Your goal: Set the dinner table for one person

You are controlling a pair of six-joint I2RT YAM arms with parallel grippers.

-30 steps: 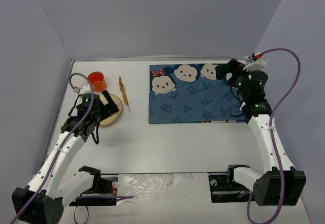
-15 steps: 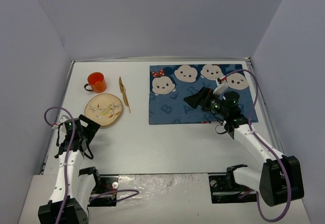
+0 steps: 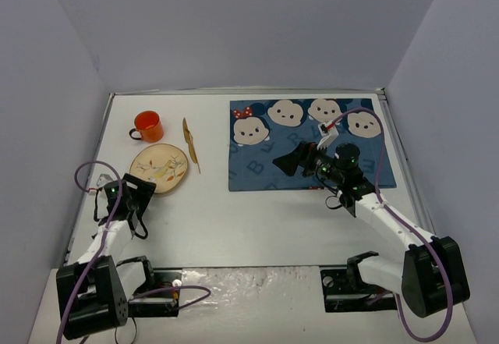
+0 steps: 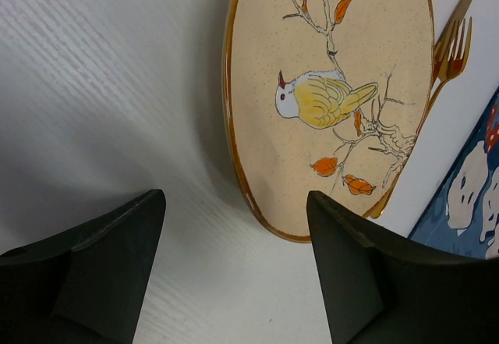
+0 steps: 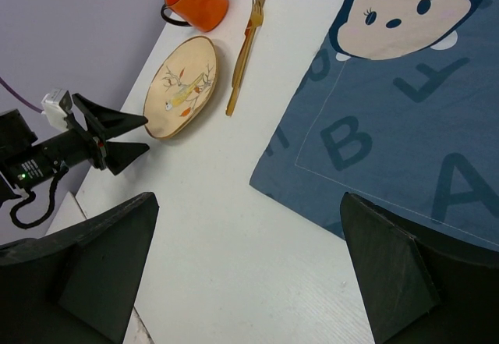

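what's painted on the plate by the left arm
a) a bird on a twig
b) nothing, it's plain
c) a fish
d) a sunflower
A: in the left wrist view the plate carries a painted yellow and white bird perched on a thin twig with orange leaves.

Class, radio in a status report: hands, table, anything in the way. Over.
Left hand, right hand open, empty. Plate, fork, cup on table beside mat. Nothing between left hand and plate.
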